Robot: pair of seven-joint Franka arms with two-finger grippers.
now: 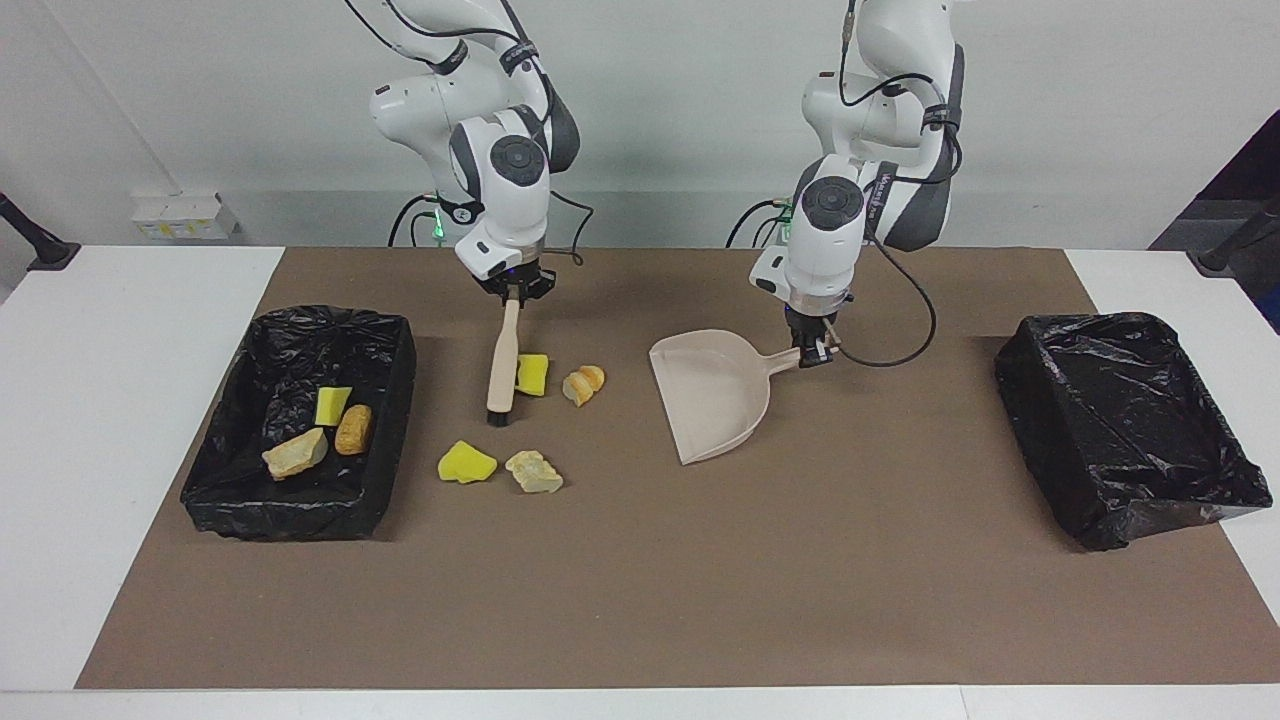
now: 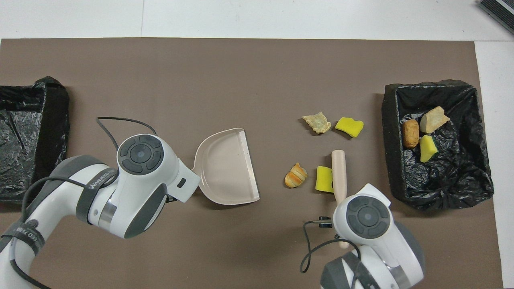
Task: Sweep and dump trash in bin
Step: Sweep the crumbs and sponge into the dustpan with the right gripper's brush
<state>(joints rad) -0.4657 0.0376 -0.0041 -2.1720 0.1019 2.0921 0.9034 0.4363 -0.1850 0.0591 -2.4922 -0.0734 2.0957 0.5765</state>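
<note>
Pinching the brush (image 1: 503, 362) handle, the right gripper (image 1: 514, 288) should keep the bristles down beside the yellow sponge chunk (image 1: 532, 374) and push it with the bread piece (image 1: 583, 384) toward the dustpan (image 1: 712, 396), whose handle the left gripper (image 1: 812, 352) clamps, mouth flat on the mat.

Two robot arms (image 1: 500, 150) are working over a brown mat (image 1: 640, 600) on a white table (image 1: 120, 400), cables trailing against bare walls: a robotics lab.
</note>
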